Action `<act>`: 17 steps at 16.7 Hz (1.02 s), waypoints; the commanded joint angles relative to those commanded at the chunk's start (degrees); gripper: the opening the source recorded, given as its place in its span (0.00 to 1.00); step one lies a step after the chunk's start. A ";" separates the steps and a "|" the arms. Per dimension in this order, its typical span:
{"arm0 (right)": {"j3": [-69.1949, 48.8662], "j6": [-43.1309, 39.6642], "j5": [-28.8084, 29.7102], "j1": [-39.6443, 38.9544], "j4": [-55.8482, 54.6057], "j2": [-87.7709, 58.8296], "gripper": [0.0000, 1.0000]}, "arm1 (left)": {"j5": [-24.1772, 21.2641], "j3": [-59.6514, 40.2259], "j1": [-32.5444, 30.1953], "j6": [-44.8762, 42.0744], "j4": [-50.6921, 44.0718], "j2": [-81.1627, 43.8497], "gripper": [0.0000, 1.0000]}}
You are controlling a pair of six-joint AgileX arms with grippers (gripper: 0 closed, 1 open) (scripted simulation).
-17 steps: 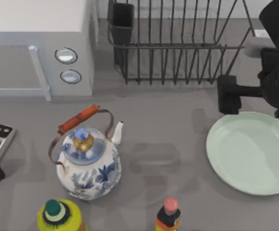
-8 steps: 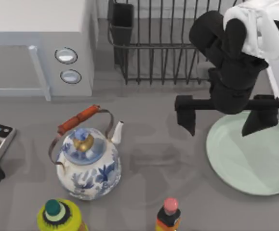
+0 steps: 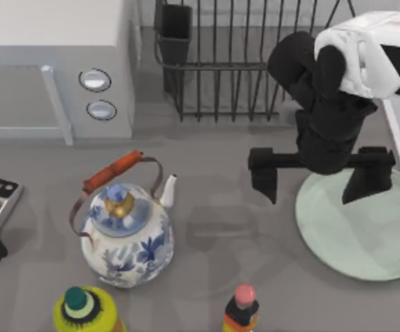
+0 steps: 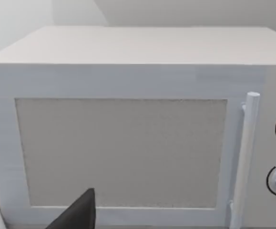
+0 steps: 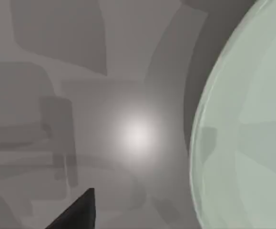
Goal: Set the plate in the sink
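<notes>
Pale mint-green, your large round flat plate (image 3: 365,232) lies on the grey surface (image 3: 220,180), in front of the dark wire dish rack (image 3: 248,62). Your right tool (image 3: 317,181) hangs spread wide open, straddling the plate's near-left rim. The left tool (image 4: 76,214) faces the white microwave (image 4: 128,124); its state can't be told.

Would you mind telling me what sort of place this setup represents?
Most likely a simulated kitchen counter: a microwave, a wire dish rack, a teapot and a plate share the grey surface.
</notes>
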State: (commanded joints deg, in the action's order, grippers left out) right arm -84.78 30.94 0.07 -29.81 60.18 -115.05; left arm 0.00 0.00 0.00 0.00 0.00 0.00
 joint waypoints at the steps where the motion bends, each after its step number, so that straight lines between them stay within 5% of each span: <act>1: 1.37 0.03 0.01 -0.05 -2.55 -0.96 1.00 | 0.00 0.00 0.00 0.00 0.00 0.00 1.00; 6: 8.29 0.21 0.06 -0.29 -15.15 -5.87 1.00 | 0.00 0.00 0.00 0.00 0.00 0.00 1.00; 11: 9.25 0.25 0.06 -0.34 -16.34 -6.63 1.00 | 0.00 0.00 0.00 0.00 0.00 0.00 1.00; 17: 9.25 0.25 0.06 -0.34 -16.34 -6.63 0.55 | 0.00 0.00 0.00 0.00 0.00 0.00 1.00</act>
State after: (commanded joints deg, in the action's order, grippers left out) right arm -75.53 31.20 0.14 -30.14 43.85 -121.68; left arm 0.00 0.00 0.00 0.00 0.00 0.00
